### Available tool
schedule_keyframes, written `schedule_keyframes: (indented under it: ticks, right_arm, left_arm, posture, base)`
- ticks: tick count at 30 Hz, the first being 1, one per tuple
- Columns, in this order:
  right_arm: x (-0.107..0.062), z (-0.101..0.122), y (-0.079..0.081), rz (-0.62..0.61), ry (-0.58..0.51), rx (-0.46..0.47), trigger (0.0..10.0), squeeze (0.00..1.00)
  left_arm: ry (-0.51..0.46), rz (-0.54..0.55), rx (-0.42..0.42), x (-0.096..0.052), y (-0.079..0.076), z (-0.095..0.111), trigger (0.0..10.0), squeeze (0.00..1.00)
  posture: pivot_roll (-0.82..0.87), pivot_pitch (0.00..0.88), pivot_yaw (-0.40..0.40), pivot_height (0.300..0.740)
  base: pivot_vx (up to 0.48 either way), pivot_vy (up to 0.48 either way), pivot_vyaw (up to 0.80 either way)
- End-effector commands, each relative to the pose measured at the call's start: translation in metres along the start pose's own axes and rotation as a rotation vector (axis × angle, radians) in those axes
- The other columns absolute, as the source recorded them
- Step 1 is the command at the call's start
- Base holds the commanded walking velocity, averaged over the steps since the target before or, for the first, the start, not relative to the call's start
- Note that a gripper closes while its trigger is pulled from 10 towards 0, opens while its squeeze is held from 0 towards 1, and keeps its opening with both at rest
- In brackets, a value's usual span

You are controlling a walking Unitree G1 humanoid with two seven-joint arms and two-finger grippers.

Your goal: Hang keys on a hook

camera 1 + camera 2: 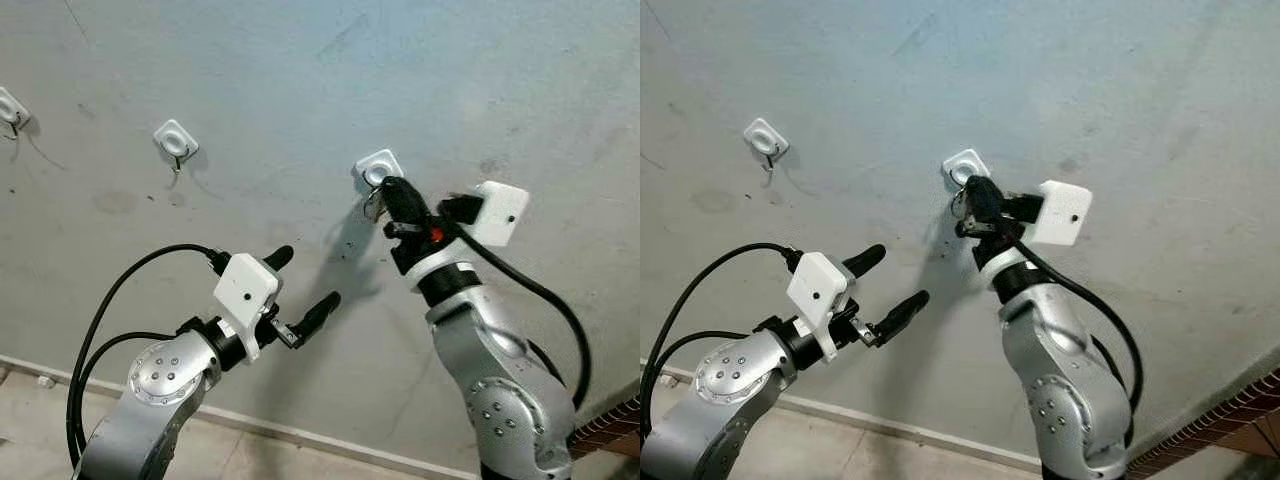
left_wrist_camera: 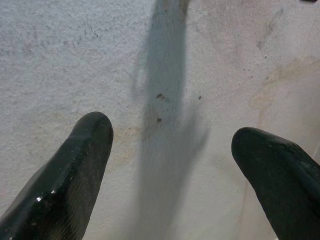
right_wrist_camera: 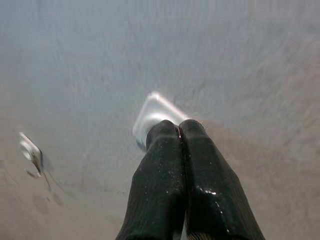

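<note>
Left eye view: the right tool (image 1: 392,190) is raised to the wall (image 1: 300,80), its tip at a white hook (image 1: 379,167), with the keys (image 1: 375,207) just below that hook, beside the black fingers. The left tool (image 1: 305,283) hangs lower, fingers spread, holding nothing. Left wrist view: two parted fingers (image 2: 75,165) face bare wall. Right wrist view: fingers (image 3: 165,165) pressed together, touching the hook (image 3: 152,114).
</note>
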State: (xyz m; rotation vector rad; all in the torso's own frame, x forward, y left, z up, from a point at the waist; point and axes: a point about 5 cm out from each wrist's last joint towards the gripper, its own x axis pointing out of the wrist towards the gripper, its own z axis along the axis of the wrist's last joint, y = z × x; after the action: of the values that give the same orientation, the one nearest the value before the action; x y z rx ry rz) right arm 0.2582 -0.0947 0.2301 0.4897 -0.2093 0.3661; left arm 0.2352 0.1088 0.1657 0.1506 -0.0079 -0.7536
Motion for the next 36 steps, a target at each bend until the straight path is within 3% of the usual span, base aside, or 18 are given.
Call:
schedule_keyframes:
  ticks: [1,6,14,25,33,36]
  right_arm:
    - [-0.003,0.004,0.003,0.027,-0.014,0.017,10.0,0.00]
    - [-0.009,0.001,0.009,0.106,0.023,0.045,10.0,0.00]
    - [-0.009,-0.005,0.010,0.107,0.047,0.058,10.0,0.00]
    - [0.003,-0.009,0.016,0.108,0.056,-0.004,10.0,0.00]
    - [0.006,-0.010,0.007,0.026,0.047,-0.071,10.0,0.00]
    - [0.004,-0.005,-0.004,-0.040,0.026,-0.107,10.0,0.00]
  left_arm:
    - [0.000,-0.003,0.014,0.001,0.000,0.000,10.0,0.00]
    - [0.001,-0.004,0.014,0.001,0.001,0.000,10.0,0.00]
    - [0.003,-0.005,0.015,0.001,0.000,0.000,10.0,0.00]
    - [0.005,-0.008,0.018,0.001,0.000,0.000,10.0,0.00]
    - [0.007,-0.001,0.017,0.000,-0.001,0.000,10.0,0.00]
    - [0.008,-0.001,0.017,0.000,-0.001,-0.001,10.0,0.00]
  posture:
    - [0.24,0.000,-0.056,0.740]
    - [0.23,0.000,-0.056,0.740]
    - [0.24,0.000,-0.055,0.740]
    - [0.24,0.000,-0.056,0.740]
    - [0.25,0.000,-0.063,0.740]
    - [0.24,0.000,-0.061,0.740]
  base:
    - [0.000,0.000,0.00]
    - [0.000,0.000,0.00]
    - [0.000,0.000,0.00]
    - [0.000,0.000,0.00]
    - [0.000,0.000,0.00]
    - [0.000,0.000,0.00]
